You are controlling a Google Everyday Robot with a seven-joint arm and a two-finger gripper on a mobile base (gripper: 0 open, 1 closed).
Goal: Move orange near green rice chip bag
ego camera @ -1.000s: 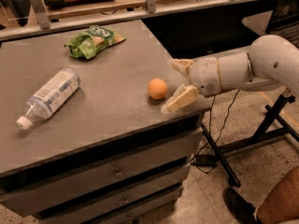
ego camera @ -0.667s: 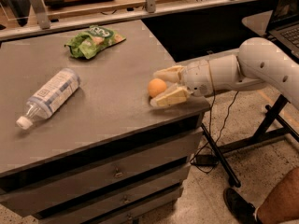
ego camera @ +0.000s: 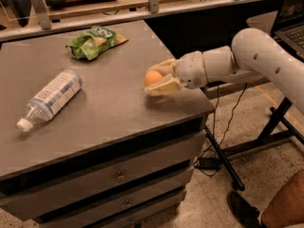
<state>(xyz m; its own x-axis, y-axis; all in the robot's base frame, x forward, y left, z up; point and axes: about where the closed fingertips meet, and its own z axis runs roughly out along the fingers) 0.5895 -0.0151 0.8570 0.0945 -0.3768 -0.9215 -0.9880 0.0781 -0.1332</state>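
2 jaws of the gripper (ego camera: 160, 78) clamp the orange (ego camera: 153, 77); the green rice chip bag (ego camera: 95, 42) lies well apart, up-left in view.

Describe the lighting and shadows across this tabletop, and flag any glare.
Camera view: warm light from above. The gripper, shut on the orange at the right edge of the table, casts a faint shadow beneath it. The clear plastic bottle throws a soft shadow along its near side. Foil on the green rice chip bag shows glints. The drawer fronts sit in deep shade.
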